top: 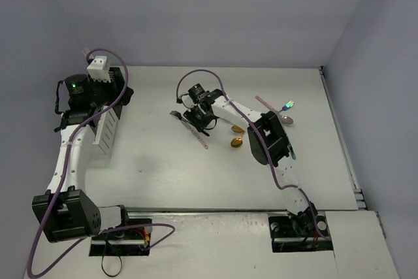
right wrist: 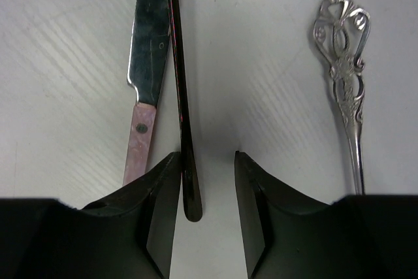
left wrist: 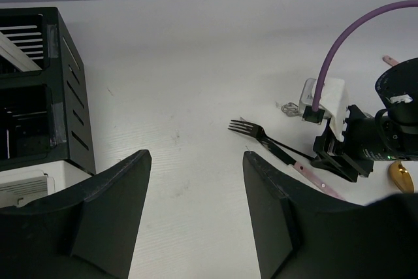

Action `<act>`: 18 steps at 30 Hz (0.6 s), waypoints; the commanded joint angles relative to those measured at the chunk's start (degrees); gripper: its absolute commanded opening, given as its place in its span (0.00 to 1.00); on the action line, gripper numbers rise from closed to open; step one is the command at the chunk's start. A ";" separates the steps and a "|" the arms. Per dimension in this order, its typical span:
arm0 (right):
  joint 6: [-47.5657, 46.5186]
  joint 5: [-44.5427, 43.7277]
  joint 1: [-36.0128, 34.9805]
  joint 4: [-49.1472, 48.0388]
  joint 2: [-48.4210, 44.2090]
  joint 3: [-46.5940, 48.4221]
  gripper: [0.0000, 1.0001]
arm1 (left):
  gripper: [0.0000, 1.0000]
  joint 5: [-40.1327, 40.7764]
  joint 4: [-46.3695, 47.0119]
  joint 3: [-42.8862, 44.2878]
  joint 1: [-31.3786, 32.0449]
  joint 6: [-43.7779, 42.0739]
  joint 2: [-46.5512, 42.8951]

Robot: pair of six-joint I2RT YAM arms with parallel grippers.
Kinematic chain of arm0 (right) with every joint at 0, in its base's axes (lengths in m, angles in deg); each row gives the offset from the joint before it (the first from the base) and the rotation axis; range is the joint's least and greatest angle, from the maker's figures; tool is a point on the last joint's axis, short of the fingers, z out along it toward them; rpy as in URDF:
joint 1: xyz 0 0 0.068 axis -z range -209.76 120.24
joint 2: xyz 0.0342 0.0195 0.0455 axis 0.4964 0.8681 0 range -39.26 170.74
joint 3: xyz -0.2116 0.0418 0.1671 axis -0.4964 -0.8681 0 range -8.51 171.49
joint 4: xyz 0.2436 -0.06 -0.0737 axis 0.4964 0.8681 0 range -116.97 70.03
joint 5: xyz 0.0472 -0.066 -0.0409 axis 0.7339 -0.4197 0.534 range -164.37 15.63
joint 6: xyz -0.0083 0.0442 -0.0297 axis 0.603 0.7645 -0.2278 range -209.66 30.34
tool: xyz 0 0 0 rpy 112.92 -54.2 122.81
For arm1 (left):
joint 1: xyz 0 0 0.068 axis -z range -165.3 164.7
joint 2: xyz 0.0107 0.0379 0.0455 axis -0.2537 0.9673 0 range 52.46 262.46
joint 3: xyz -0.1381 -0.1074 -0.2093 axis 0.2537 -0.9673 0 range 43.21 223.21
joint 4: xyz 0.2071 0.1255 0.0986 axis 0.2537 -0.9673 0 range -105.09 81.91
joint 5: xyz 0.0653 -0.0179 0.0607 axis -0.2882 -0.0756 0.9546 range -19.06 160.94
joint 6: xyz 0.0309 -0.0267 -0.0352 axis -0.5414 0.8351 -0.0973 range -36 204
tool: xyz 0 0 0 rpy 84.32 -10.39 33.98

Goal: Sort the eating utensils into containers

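Observation:
My right gripper [right wrist: 206,200] is open and low over the table, and it also shows in the top view [top: 198,115]. The thin handle of a black fork [right wrist: 183,129] lies between its jaws, close to the left finger. A pink-handled knife [right wrist: 140,145] lies just left of it. An ornate silver handle [right wrist: 343,63] lies to the right. The black fork [left wrist: 261,136] and the pink-handled knife [left wrist: 315,179] also show in the left wrist view. My left gripper [left wrist: 196,217] is open and empty beside the black caddy [left wrist: 62,96] and the white caddy [left wrist: 26,184].
Two gold spoons [top: 237,140] lie right of my right gripper. A rainbow fork [top: 287,104], a pink stick [top: 264,101] and a silver spoon [top: 285,119] lie at the right. The white caddy [top: 108,132] stands under my left arm. Walls enclose the table.

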 commanded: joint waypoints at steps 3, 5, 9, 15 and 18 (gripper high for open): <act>-0.94 -1.13 -0.94 0.68 5.69 6.24 0.33 | 0.56 -1.20 4.02 1.08 -1.51 0.59 0.73; -0.94 -0.97 -1.02 0.76 7.70 8.74 0.32 | 0.56 -1.28 4.10 0.96 -2.12 0.84 1.05; -1.11 -0.97 -1.02 0.68 10.09 10.64 0.20 | 0.56 -1.84 4.10 0.85 -3.34 1.30 1.24; -0.09 -0.59 -1.02 0.59 8.56 10.07 0.00 | 0.56 -2.67 4.48 0.47 -5.38 2.45 1.50; 1.87 0.81 -1.02 0.73 5.73 10.27 0.00 | 0.56 -3.54 5.22 0.94 -6.44 4.48 2.02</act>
